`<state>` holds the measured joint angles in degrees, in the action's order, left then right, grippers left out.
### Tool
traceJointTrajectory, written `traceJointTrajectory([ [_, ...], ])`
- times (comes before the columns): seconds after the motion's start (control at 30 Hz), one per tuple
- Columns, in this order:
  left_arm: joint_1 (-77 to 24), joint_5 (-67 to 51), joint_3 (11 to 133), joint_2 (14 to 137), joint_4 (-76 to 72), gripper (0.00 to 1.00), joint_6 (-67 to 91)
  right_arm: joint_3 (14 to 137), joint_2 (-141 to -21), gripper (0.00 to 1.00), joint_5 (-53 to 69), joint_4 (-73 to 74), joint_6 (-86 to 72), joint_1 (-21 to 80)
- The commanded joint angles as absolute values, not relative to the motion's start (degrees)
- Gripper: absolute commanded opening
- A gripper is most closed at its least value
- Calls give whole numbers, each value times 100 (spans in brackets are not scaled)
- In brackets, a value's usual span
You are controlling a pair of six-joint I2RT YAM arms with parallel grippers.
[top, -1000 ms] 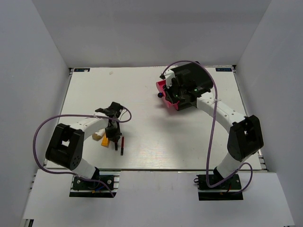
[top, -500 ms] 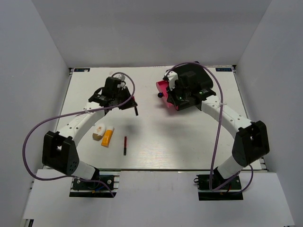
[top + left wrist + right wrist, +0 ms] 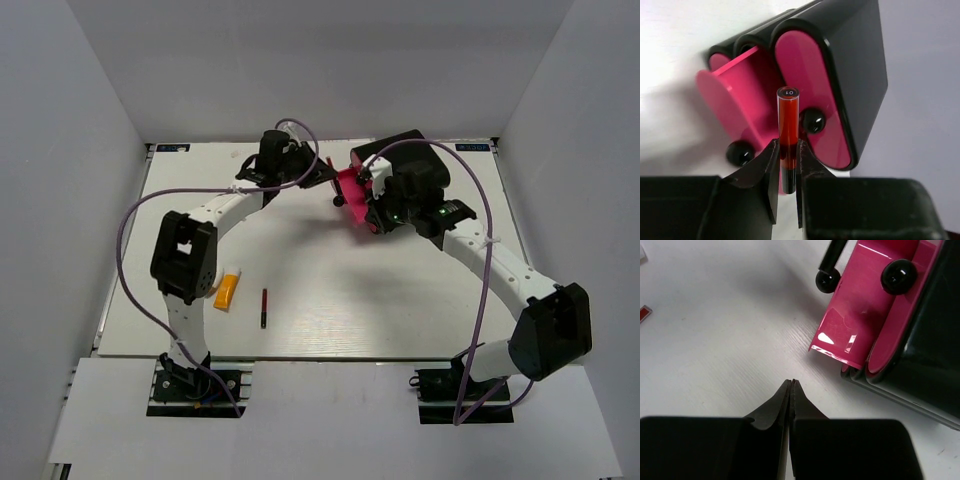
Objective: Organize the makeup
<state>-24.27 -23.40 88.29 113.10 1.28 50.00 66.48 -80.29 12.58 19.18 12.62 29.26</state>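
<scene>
On your left, the orange tube and the red pencil lie on the table near its front edge, well apart from the box; your left gripper is pinched on a clear tube of red liquid, its end aimed at the pulled-out pink drawer, likely to drop it in; the black box stands just behind; your right gripper hovers near that drawer, fingers pressed together on nothing, probably keeping out of the way.
</scene>
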Motion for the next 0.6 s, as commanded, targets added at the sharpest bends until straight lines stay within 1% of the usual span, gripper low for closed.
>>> traceJointTrajectory([
  [0.0,-2636,-2391,9342,11451,-298,3,5308,6583,-7822,0,1143,1679,1327,2830],
  [0.2,-2804,-2128,9790,11970,-212,5,5581,6583,-7796,0,1143,1687,1310,2804],
  [0.4,-2979,-1653,10099,12120,509,22,5511,6609,-7805,0,1151,1687,1318,2760],
  [0.5,-2979,-1573,10099,12120,694,24,5458,6609,-7813,0,1160,1679,1327,2751],
  [0.57,-2979,-1555,10107,12120,729,32,5449,6609,-7822,0,1178,1679,1336,2760],
])
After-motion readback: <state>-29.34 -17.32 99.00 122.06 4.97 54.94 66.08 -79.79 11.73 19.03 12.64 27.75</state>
